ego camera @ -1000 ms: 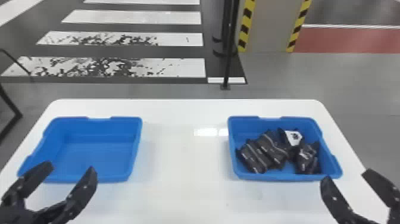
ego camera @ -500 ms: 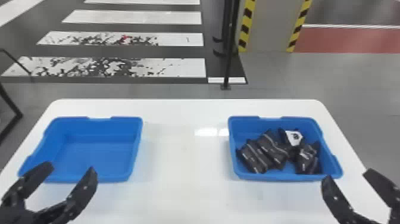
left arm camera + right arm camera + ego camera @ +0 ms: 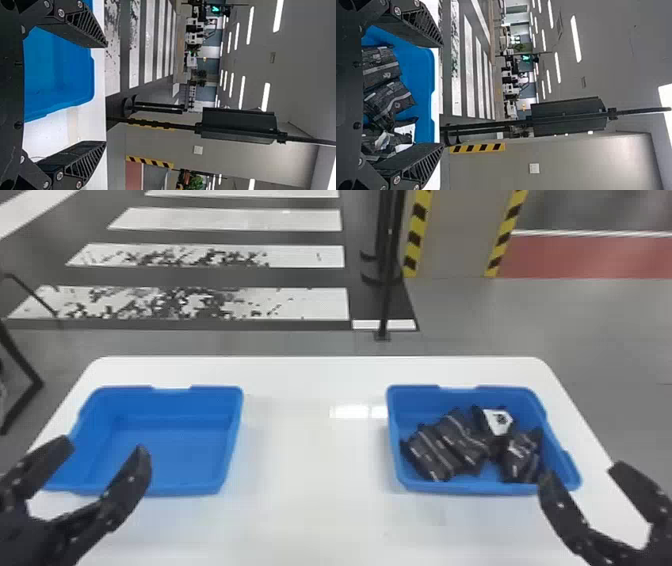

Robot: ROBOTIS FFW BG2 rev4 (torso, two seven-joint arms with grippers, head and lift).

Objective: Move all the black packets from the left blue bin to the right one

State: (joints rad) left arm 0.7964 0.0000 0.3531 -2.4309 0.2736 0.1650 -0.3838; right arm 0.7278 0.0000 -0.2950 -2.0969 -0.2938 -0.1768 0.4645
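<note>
All finished, apparently, with black packets (image 3: 462, 438) in the right bin (image 3: 460, 488); with left tool (image 3: 104, 446) and right tool (image 3: 581, 471) spread, needs no further transfer.

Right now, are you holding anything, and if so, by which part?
Nothing is held. The left gripper and the right gripper are both open and empty; the black packets lie in the right bin.

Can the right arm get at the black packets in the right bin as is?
Probably yes: the right gripper shows open, empty jaws by the near right corner of the right bin, which has no lid, and the black packets lie uncovered.
</note>
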